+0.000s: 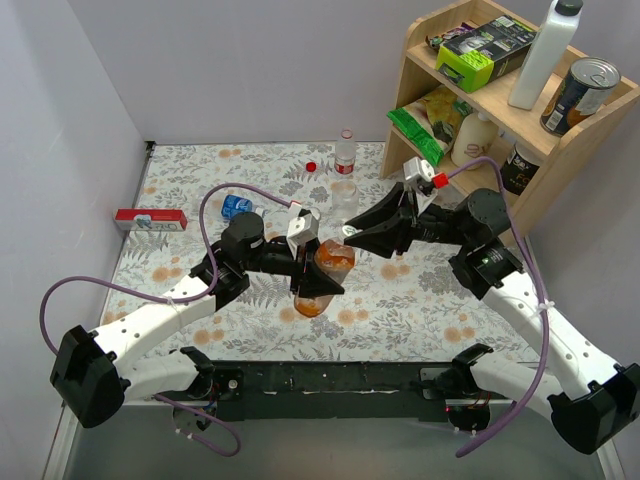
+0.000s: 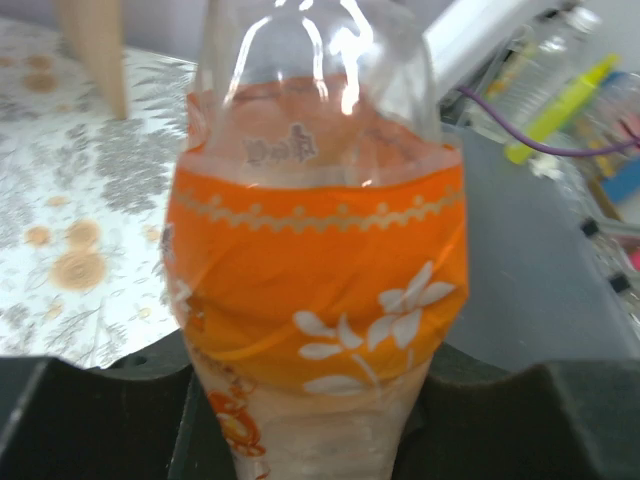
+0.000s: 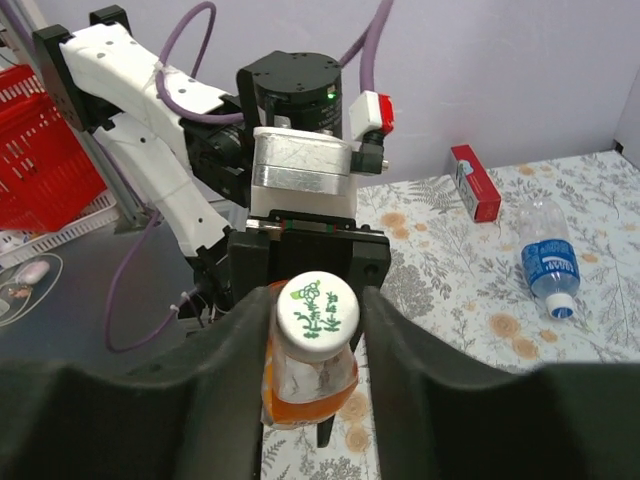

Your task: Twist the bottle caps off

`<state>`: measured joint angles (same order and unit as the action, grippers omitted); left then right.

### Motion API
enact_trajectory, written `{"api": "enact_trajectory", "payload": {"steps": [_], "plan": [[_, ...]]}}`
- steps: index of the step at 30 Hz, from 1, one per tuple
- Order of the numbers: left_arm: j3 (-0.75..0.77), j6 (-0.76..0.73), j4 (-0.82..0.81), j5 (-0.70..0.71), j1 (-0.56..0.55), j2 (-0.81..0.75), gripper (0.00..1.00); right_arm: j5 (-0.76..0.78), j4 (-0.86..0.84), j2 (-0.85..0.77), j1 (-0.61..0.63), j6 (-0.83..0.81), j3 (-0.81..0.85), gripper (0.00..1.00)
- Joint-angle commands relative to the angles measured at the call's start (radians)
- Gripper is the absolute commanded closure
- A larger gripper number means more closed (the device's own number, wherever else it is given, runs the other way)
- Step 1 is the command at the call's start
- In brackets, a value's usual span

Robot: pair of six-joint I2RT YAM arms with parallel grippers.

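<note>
My left gripper [image 1: 322, 283] is shut on the body of the orange-liquid bottle [image 1: 330, 262] and holds it tilted above the table; that bottle fills the left wrist view [image 2: 315, 260]. My right gripper [image 3: 318, 312] is closed round its white cap [image 3: 318, 309], which has green print, with a finger on each side. A red cap [image 1: 311, 166] lies loose on the table beside the upright clear bottle with a red label [image 1: 346, 150]. A squat clear bottle [image 1: 344, 195] stands in front of it. The blue-labelled bottle [image 1: 237, 207] lies on its side, with its bluish-white cap [image 3: 562, 310] on.
A wooden shelf [image 1: 470, 100] at the back right holds a tall white bottle [image 1: 545, 50], a tin, boxes and a cream squat bottle. A red box [image 1: 150, 219] lies by the left wall. The table has a floral cloth.
</note>
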<state>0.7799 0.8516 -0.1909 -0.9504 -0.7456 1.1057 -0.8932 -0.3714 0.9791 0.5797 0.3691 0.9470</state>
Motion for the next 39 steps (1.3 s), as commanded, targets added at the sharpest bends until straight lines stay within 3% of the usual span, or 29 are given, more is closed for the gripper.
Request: {"api": "enact_trajectory", "payload": {"steps": [1,4,7,11,14,15,16,18,21,31,39], "plan": [[0.028,-0.104,0.063,0.172,-0.012,-0.027,0.67,0.034,0.116,0.032,-0.017,-0.031,0.061,0.38],[0.032,-0.144,0.106,0.284,-0.011,-0.032,0.66,0.089,0.198,0.044,-0.021,-0.078,0.108,0.17],[0.038,-0.158,0.131,0.384,-0.009,-0.017,0.66,0.163,0.261,0.018,-0.023,-0.096,0.119,0.13],[0.056,-0.167,0.172,0.554,-0.012,0.025,0.65,0.278,0.295,-0.036,-0.026,-0.056,0.096,0.13],[0.053,-0.175,0.182,0.646,-0.011,0.022,0.65,0.466,0.350,-0.042,-0.026,0.033,0.084,0.14],[0.045,-0.178,0.176,0.660,-0.012,0.017,0.64,0.646,0.398,-0.042,-0.024,0.097,0.090,0.19],[0.044,-0.172,0.173,0.679,-0.011,0.014,0.64,0.698,0.438,-0.037,-0.024,0.149,0.087,0.32],[0.042,-0.158,0.169,0.712,-0.012,0.017,0.64,0.759,0.381,-0.034,0.024,0.181,0.058,0.39],[0.048,-0.149,0.176,0.737,-0.012,0.032,0.64,0.925,0.342,-0.007,0.139,0.162,0.071,0.39],[0.055,-0.129,0.177,0.737,-0.018,0.039,0.63,1.057,0.359,0.101,0.261,0.136,0.168,0.37],[0.055,-0.132,0.177,0.733,-0.028,0.031,0.63,1.053,0.313,0.139,0.281,0.143,0.194,0.37]]}}
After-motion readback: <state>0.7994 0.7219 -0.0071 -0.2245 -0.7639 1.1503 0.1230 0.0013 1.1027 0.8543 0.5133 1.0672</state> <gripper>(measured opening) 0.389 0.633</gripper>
